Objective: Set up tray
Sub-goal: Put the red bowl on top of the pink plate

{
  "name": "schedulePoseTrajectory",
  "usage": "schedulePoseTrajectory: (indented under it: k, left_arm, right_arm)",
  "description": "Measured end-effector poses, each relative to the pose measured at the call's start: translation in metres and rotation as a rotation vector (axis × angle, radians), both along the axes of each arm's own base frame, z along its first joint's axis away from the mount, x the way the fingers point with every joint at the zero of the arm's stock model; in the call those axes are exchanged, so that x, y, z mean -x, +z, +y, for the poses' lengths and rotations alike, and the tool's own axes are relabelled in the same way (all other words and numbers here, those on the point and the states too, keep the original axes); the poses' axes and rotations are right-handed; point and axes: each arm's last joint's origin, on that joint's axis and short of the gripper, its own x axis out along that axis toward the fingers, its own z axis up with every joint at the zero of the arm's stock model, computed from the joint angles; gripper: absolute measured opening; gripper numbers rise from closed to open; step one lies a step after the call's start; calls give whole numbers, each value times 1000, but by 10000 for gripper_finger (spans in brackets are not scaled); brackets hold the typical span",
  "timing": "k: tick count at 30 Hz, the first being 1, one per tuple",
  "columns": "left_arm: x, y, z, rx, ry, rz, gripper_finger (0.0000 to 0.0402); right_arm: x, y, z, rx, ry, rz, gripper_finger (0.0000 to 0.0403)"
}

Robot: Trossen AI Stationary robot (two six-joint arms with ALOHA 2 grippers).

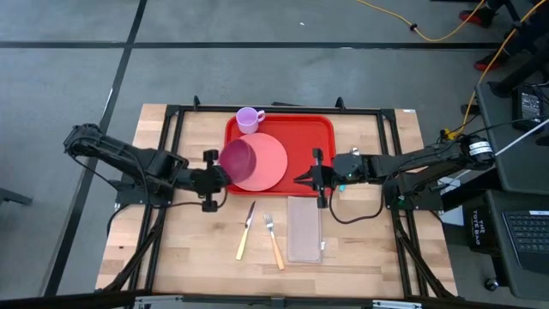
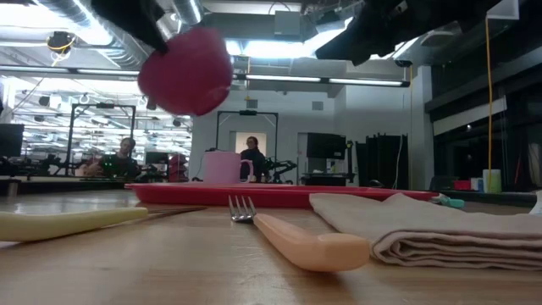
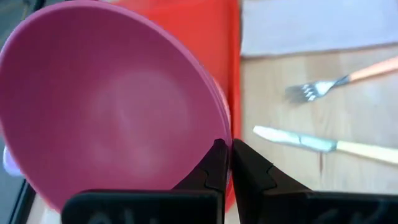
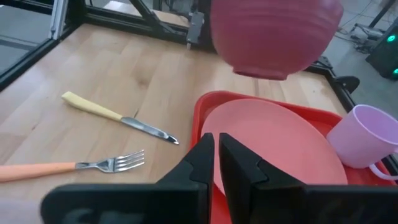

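**Bowl held over the tray's left edge**

High view: the tray (image 1: 319,129) lies at the table's (image 1: 197,257) 12 o'clock, between the two arms. The left gripper (image 1: 218,178) sits at the tray's 8 o'clock, its fingers (image 3: 217,168) pinching the rim of a bowl (image 1: 238,159) held in the air, tipped on its side, over the tray's left edge and the plate (image 1: 270,163). The right gripper (image 1: 302,179) hangs at the tray's 4 o'clock, by the lower right corner, fingers pressed together on nothing.

A mug (image 1: 249,119) stands on the tray at the plate's 11 o'clock. A knife (image 1: 245,230), fork (image 1: 273,241) and napkin (image 1: 304,228) lie on the bare wood at the tray's 6 o'clock, apart from it.

The bowl covers part of the plate and the tray's left rim from above. In the low view the tray shows only as a thin red strip and both arms are cut off at the top edge.

The table is pale wooden planks in a black frame on a grey floor. Behind it is a lit workshop where two people sit far off.
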Motion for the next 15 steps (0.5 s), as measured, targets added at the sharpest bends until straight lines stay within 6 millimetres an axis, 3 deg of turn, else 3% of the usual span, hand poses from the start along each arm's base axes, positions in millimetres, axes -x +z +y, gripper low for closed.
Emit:
schedulePoseTrajectory:
  k: [10,15]
  left_arm:
    - [-33,-16,-7,-30,-162,42,3]
    - [-55,-11,-2,15,-165,119,3]
  right_arm:
    - [-1,2,0,2,0,-22,31]
    - [-1,2,-1,4,0,-19,31]
